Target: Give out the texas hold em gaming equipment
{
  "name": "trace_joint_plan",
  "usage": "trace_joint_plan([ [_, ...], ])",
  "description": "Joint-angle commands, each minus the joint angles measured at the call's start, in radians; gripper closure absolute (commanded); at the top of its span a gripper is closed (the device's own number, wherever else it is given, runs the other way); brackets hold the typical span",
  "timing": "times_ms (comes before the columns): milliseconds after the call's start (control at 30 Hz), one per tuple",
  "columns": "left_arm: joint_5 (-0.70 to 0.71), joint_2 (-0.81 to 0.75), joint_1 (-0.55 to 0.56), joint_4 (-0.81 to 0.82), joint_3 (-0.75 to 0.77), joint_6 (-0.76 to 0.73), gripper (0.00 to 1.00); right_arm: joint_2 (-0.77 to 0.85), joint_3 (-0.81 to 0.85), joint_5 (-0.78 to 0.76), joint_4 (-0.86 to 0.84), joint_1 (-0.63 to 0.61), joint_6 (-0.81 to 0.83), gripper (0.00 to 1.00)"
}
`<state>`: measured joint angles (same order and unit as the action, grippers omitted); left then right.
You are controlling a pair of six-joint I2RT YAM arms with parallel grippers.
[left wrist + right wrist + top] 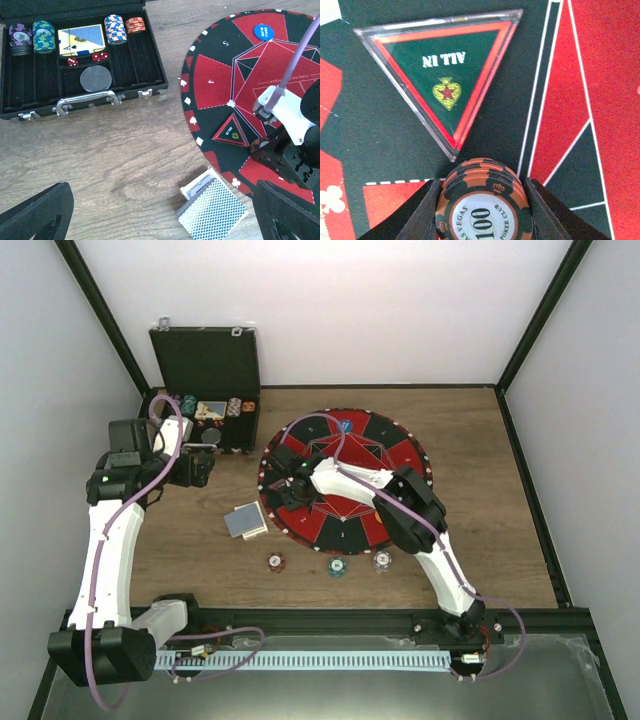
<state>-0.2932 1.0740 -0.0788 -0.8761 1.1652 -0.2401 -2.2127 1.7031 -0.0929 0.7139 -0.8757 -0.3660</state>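
My right gripper [482, 200] is shut on a small stack of orange-and-black "100" poker chips [485, 220], low over the round red-and-black mat [400, 455], just beside the triangular "ALL IN" marker [445, 75]. From above, that gripper [283, 480] is over the mat's left part. A blue disc [345, 425] lies at the mat's far edge. A stack of grey-blue-backed cards [212, 210] lies on the wood left of the mat. My left gripper [160, 225] hangs open and holds nothing, above the bare wood between the case and the cards. Three small stacks of chips [337, 567] lie in a row in front of the mat.
The black hinged case [150, 75] stands open at the back left, holding several chip stacks [44, 36], red dice [72, 61], a grey disc [96, 78] and a card box [81, 39]. White walls and black frame posts enclose the table.
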Motion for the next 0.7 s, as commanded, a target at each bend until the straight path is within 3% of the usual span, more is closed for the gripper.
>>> trace_joint_plan([
  [0, -0.009, -0.014, -0.007, -0.011, 0.028, -0.006, 0.0, -0.03, 0.039, 0.037, -0.011, -0.003, 0.007, 0.91],
  [167, -0.011, -0.016, -0.006, -0.006, 0.018, -0.005, 0.0, -0.037, 0.052, 0.041, -0.014, -0.004, 0.008, 0.87],
  [233, -0.012, -0.016, -0.006, -0.004, 0.014, -0.003, 0.0, -0.043, 0.067, 0.044, -0.005, -0.003, 0.011, 0.77],
  [300, -0.015, -0.016, -0.006, -0.004, 0.014, -0.001, 0.0, -0.043, 0.075, 0.033, 0.009, -0.003, 0.012, 0.58],
  [400, -0.015, -0.017, -0.005, -0.006, 0.016, -0.005, 0.0, -0.017, 0.071, 0.005, 0.016, -0.003, 0.015, 0.43],
  [500, -0.016, -0.016, -0.006, -0.009, 0.017, -0.008, 0.0, 0.039, 0.071, -0.026, 0.029, -0.004, 0.012, 0.34],
  [667, -0.03, -0.012, -0.006, -0.008, 0.019, -0.001, 0.0, 0.131, 0.058, -0.079, 0.062, -0.049, 0.0, 0.27],
])
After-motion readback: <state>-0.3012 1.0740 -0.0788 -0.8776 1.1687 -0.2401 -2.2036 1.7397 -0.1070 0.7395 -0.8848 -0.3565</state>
